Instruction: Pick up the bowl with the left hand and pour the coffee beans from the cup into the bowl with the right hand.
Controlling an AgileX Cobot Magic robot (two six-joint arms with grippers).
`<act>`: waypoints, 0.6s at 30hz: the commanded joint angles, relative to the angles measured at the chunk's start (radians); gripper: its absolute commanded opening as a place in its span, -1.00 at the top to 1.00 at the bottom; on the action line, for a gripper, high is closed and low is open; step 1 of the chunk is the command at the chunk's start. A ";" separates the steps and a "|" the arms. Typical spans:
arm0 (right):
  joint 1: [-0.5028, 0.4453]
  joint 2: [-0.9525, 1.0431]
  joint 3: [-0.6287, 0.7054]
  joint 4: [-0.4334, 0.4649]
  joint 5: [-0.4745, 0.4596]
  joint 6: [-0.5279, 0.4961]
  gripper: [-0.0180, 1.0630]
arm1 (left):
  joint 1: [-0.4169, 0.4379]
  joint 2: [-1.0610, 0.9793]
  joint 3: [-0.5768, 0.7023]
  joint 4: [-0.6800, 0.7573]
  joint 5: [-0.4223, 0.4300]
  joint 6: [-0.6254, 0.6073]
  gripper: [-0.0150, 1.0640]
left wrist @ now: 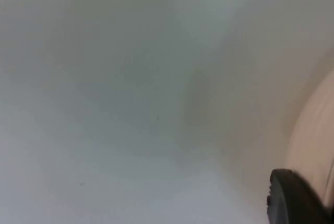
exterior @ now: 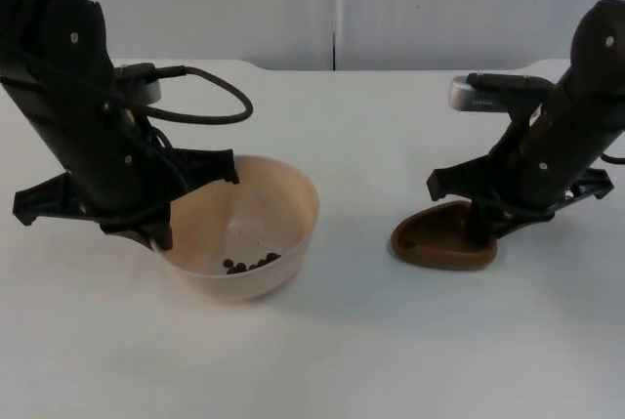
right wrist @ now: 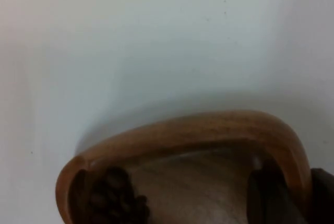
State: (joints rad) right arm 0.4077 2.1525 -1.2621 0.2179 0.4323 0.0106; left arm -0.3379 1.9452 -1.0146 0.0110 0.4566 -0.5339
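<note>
Cream bowl [exterior: 259,214], dark brown beans [exterior: 251,264]; brown wooden cup [exterior: 441,238]; white table [exterior: 361,136].

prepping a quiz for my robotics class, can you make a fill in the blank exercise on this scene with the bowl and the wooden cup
1. The few coffee beans in the top view lie inside the cream ____.
2. The left gripper is at the rim of the bowl, and the right gripper is at the brown wooden ____.
3. The cup stands to the bowl's ____ in the top view, apart from it.
4. Both stand on the ____ table.

Missing words: bowl; cup; right; white
</note>
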 commanded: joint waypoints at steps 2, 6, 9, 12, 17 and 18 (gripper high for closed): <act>-0.005 0.012 0.002 0.002 -0.002 0.004 0.96 | 0.002 0.008 0.003 0.031 0.024 0.002 0.98; -0.005 0.012 0.002 0.002 -0.006 0.004 0.96 | 0.002 0.008 0.003 0.031 0.015 0.002 0.98; 0.000 0.013 0.002 0.012 -0.008 0.004 0.96 | 0.002 0.008 0.003 0.031 0.011 0.002 0.98; 0.000 0.013 0.002 0.025 -0.008 0.004 0.96 | 0.002 0.008 0.003 0.031 0.009 0.002 0.98; 0.005 0.013 0.002 0.027 -0.008 -0.002 0.96 | 0.002 0.008 0.003 0.031 0.009 0.002 0.98; 0.010 0.013 0.002 0.027 -0.008 -0.011 0.96 | 0.002 0.008 0.003 0.031 0.009 0.002 0.98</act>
State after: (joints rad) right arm 0.4077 2.1525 -1.2621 0.2423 0.4232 0.0058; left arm -0.3379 1.9452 -1.0146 0.0189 0.4529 -0.5339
